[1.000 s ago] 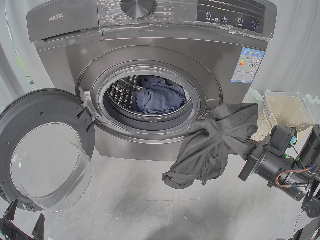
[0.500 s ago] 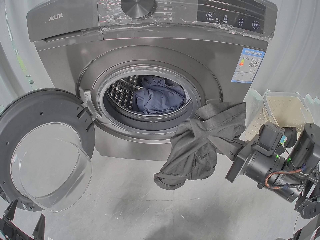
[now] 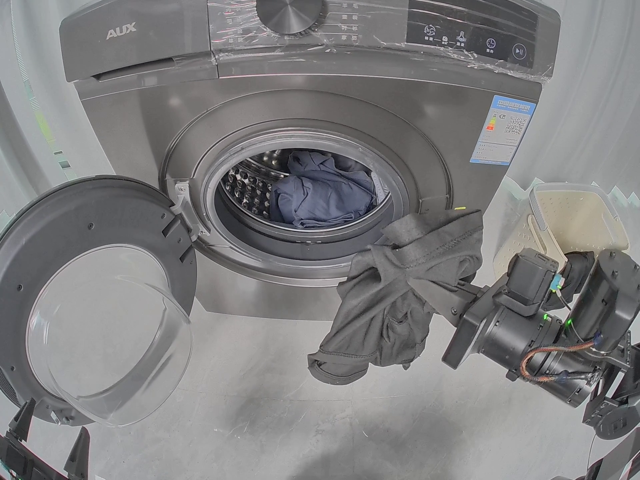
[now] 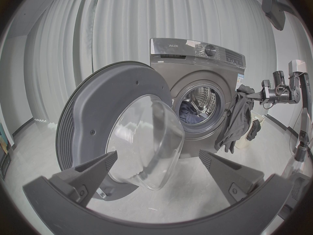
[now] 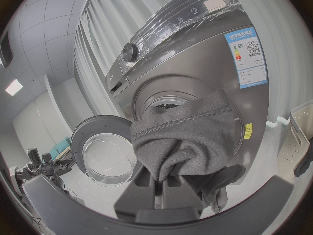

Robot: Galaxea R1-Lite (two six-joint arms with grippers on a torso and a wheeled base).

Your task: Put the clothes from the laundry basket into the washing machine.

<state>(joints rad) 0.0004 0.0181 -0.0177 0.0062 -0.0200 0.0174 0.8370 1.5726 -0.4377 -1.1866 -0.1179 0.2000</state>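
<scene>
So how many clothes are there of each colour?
Grey cloth: 1, in the right gripper
Blue bundle: 1, in the washer
Black cloth: 1, on the basket
Total: 3

Grey front-loading washing machine (image 3: 313, 101) upright, round door (image 3: 93, 281) swung wide open out at nine o'clock of the drum mouth. Inside the drum, a crumpled blue garment (image 3: 323, 195), heaped low. And there, a dark grey garment (image 3: 400, 288) up off the floor, clamped at one edge in the right gripper (image 3: 445, 296), drooping in folds at about four o'clock of the drum mouth, just before the machine's front. Cream perforated laundry basket (image 3: 580, 218) on the floor at three o'clock of the machine, close beside it.
</scene>
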